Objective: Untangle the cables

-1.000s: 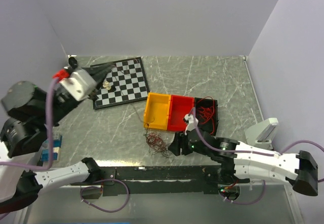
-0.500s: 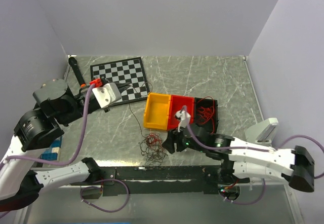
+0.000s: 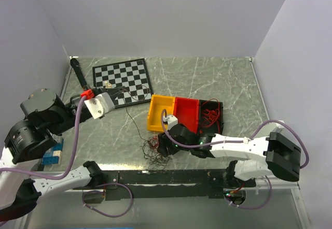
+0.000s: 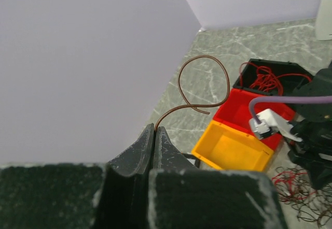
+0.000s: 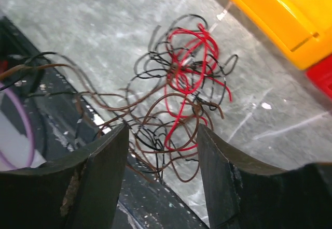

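The cables are a tangle of thin red, black and brown wires (image 3: 154, 152) on the table in front of the yellow bin; the tangle also shows in the right wrist view (image 5: 176, 97) and in the left wrist view (image 4: 295, 195). My right gripper (image 3: 163, 147) is open just above the tangle, with its jaws (image 5: 162, 154) either side of the wires' near part. My left gripper (image 3: 120, 93) is shut on the end of one brown wire (image 4: 205, 79), which loops past the fingertips (image 4: 154, 129). A thin strand (image 3: 136, 123) runs from it down to the tangle.
Yellow bin (image 3: 161, 112), red bin (image 3: 185, 115) and black bin (image 3: 211, 114) stand in a row; the black one holds red wires. A chessboard (image 3: 122, 77) lies at back left, with a black object (image 3: 78, 71) beside it. A black strip (image 3: 166, 177) runs along the near edge.
My right gripper has moved left from the red bin to over the tangle. My left gripper has moved down a little, holding the brown wire.
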Controlling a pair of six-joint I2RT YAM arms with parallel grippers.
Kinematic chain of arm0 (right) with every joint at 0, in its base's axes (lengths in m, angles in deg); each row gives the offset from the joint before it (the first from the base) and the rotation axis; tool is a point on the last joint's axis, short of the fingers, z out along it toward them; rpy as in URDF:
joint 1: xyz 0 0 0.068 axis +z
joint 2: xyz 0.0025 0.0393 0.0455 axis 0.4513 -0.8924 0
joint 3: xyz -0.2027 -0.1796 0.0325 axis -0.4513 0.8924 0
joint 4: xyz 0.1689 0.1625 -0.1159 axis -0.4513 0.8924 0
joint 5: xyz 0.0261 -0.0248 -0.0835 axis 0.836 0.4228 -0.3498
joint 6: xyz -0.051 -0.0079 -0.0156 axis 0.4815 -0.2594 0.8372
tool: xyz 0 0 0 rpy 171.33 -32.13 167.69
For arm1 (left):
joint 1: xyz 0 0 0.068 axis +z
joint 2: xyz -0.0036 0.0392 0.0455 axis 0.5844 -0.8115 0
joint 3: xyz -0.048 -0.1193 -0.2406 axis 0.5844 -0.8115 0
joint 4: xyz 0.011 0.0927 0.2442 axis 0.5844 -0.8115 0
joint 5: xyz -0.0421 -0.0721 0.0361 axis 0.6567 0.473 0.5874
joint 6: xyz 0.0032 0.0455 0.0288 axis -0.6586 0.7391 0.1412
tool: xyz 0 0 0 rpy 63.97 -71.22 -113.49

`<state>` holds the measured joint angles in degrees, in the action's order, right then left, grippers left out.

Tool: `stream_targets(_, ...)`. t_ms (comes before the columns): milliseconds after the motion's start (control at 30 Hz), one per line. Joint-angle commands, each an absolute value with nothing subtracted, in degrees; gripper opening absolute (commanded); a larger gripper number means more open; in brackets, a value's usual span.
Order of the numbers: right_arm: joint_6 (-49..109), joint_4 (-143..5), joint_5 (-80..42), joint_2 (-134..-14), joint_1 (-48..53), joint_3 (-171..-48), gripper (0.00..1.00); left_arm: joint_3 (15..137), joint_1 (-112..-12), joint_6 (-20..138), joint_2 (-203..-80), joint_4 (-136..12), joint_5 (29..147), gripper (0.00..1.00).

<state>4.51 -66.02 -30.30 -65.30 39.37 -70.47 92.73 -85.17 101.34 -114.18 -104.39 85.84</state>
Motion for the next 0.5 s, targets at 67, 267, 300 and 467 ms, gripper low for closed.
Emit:
stream_targets(67,5.27,-67.98,-27.73,-56.58,38.75,-69.71,0.66,93.77,-84.89,107.14,-112.02,-106.39,80.39,0.01)
stream_targets(267,4.84,-61.82,-29.03,-50.66,35.76,-70.75,0.68,86.03,-84.89,109.00,-107.27,-107.19,80.13,0.01)
stream_targets(300,4.05,-60.33,-29.73,-51.88,34.62,-71.63,0.68,85.41,-84.89,109.00,-106.83,-106.75,80.13,0.01)
stream_targets(467,2.81,-58.48,-29.65,-63.47,32.15,-77.69,0.66,85.23,-84.89,107.95,-107.44,-106.22,80.83,0.01)
